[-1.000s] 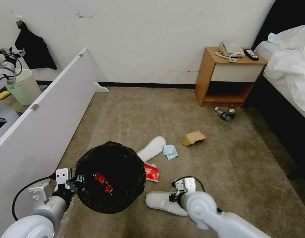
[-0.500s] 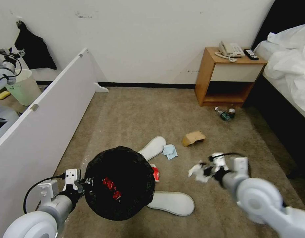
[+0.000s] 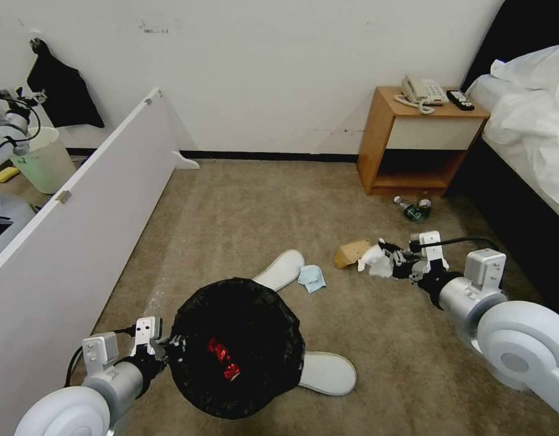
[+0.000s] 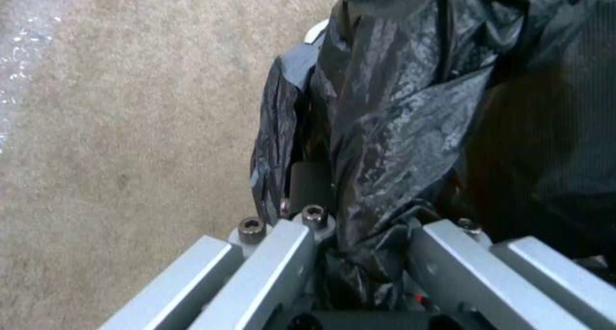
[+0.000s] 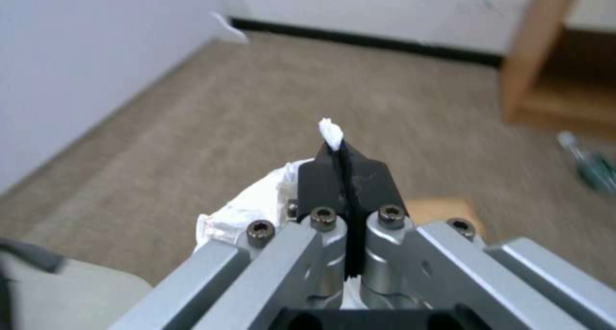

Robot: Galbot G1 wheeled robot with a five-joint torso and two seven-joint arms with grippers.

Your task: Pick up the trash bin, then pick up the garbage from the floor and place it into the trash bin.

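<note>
My right hand (image 3: 393,261) pinches a crumpled tissue (image 3: 376,261) up above the carpet by the cardboard piece (image 3: 350,252), well apart from the bin (image 3: 237,348), whose bagged rim my left hand (image 3: 169,350) clamps, over a slipper (image 3: 327,373).

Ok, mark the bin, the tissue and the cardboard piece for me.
bin (image 3: 197,363), head view, on the black liner at its rim beside the left claw.
tissue (image 3: 375,260), head view, on the crumpled white wad in the right claw.
cardboard piece (image 3: 350,252), head view, on its flat brown top.
</note>
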